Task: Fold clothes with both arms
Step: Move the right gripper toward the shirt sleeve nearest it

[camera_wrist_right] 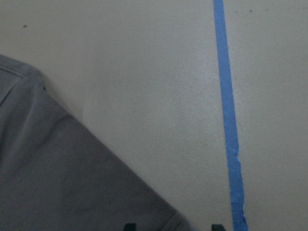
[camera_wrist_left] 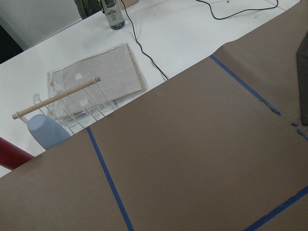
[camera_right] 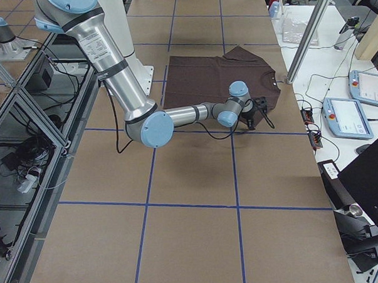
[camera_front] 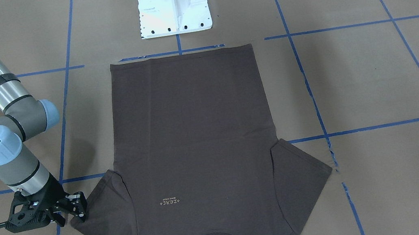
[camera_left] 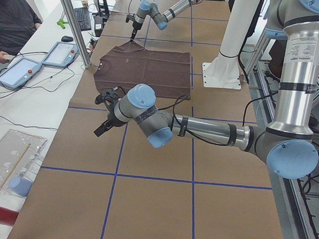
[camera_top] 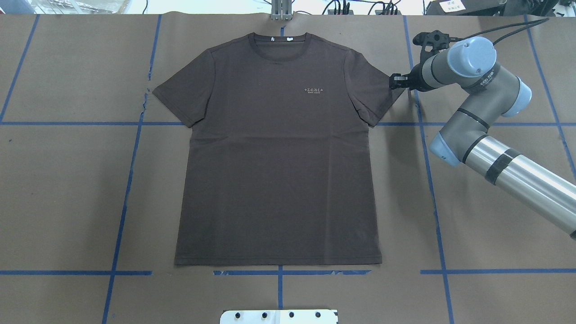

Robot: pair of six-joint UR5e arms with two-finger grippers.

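Shirt status: dark grey-brown T-shirt (camera_top: 274,171) lies flat, front up, mid-table. Its ribbed collar (camera_top: 281,45) is toward the far edge and its hem toward the white pedestal (camera_top: 279,316).

Right claw (camera_top: 394,82) is low at the tip of the right-hand sleeve (camera_top: 375,90). It is spread, and in the wrist view both fingertips (camera_wrist_right: 129,226) straddle the sleeve's hem corner without pinching yet. Left claw (camera_left: 101,130) hangs over the table's left part, off the cloth. It only shows from the side, so I cannot tell spread or closed.

Risks, my read:
- The sleeve is two thin layers, so a shallow pinch may catch only the top one.
- If I go too deep, the claw snags the brown paper cover (camera_top: 67,202) or the peeling blue tape (camera_top: 429,180).
- Pulling from the right alone would likely drag the whole shirt askew.

Fabric looks like soft matte knit with light creases across the chest, stitched hems and a small pale logo (camera_top: 317,91). The paper is smooth and slightly shiny.
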